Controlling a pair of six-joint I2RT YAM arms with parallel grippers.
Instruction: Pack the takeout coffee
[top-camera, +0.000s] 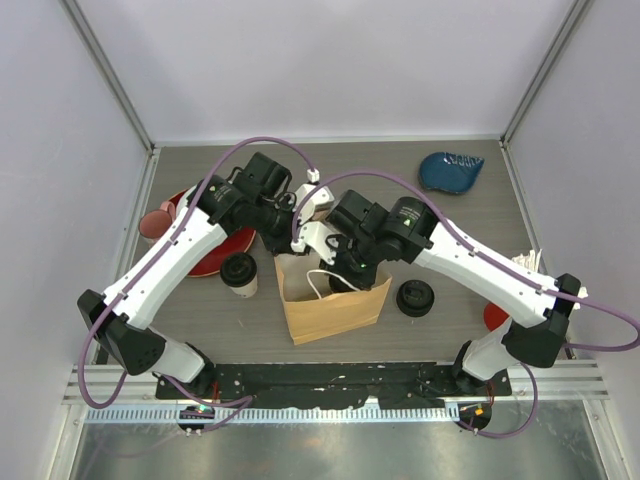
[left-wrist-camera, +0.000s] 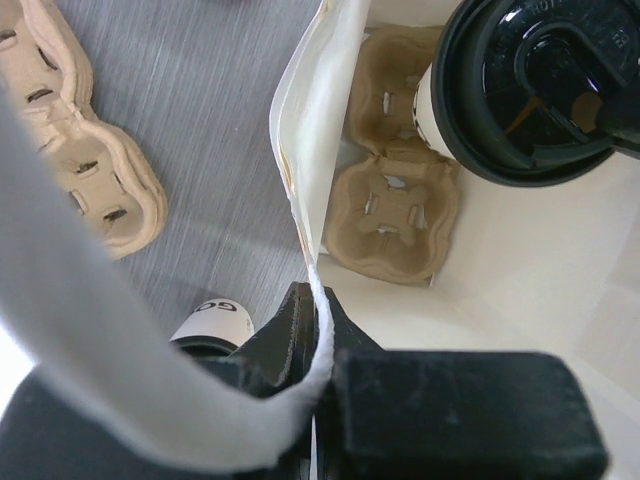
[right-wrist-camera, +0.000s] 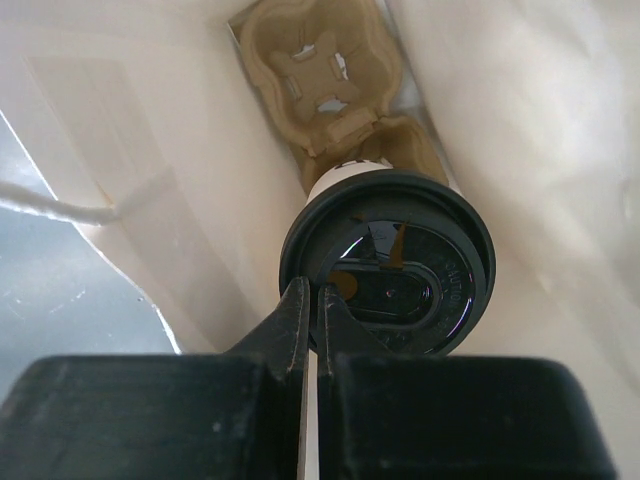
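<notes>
A brown paper bag stands open at the table's middle. My left gripper is shut on the bag's rim, at the bag's far left edge in the top view. My right gripper reaches into the bag and is shut on nothing above a white coffee cup with a black lid. That cup sits in a cardboard cup carrier on the bag's floor. It also shows in the left wrist view. The second lidded cup stands on the table left of the bag.
A second cardboard carrier lies on the table behind the bag. A red plate is at the left and a black lid stack right of the bag. A blue object lies at the back right.
</notes>
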